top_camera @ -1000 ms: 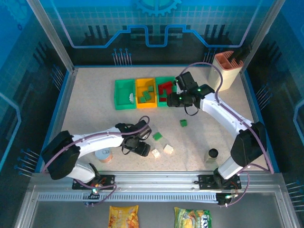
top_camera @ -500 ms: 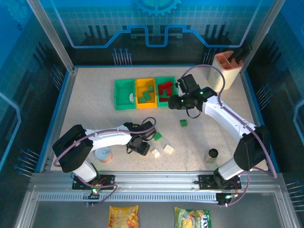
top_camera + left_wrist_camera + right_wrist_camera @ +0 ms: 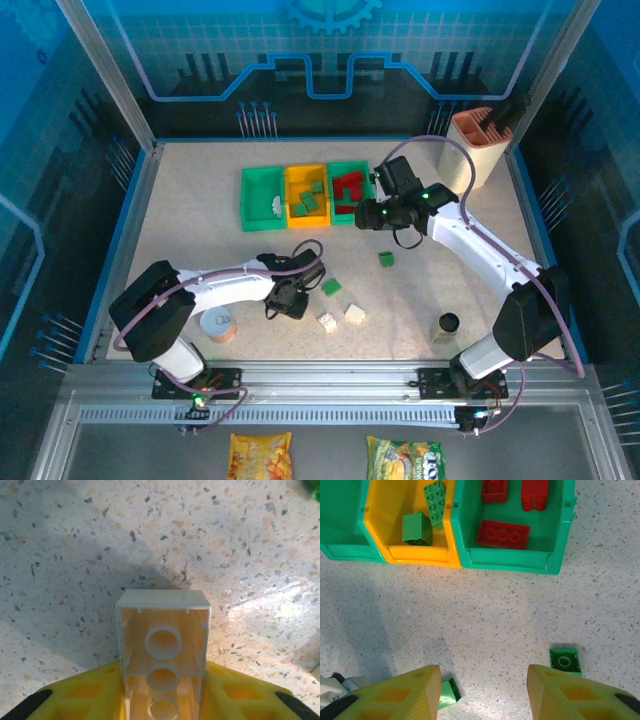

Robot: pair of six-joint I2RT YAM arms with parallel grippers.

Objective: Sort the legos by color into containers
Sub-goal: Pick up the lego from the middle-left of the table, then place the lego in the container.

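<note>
Top external view: your left end effector [image 3: 290, 302] sits low over the table [image 3: 190, 230]; from this angle you cannot tell how its jaws stand. A loose cream brick [image 3: 327, 322] lies just to its right, with a second cream brick [image 3: 354, 313] just past that. The near green brick [image 3: 331, 287] sits just ahead of it and to its right. Your right end effector [image 3: 368, 213] hovers just short of the right green bin [image 3: 348, 165]. The yellow bin [image 3: 305, 168] and the left green bin [image 3: 258, 190] continue the row to its left. The far green brick [image 3: 386, 258] lies on the table behind it.

Left wrist view: the yellow fingers [image 3: 85, 695] are clamped on the held cream brick [image 3: 162, 650], pressing both of its long sides. Its hollow underside faces the camera and it sticks out ahead of the fingertips. You cannot tell whether it touches the table.

Right wrist view: the right end effector's fingers stand wide apart, with bare table between them. Straight ahead, the right green bin holds 3 red bricks [image 3: 502, 533]. Ahead and to the left, the yellow bin holds 2 green bricks [image 3: 416, 528]. The far green brick lies near the right fingertip. The near green brick is partly tucked behind the left finger.
</note>
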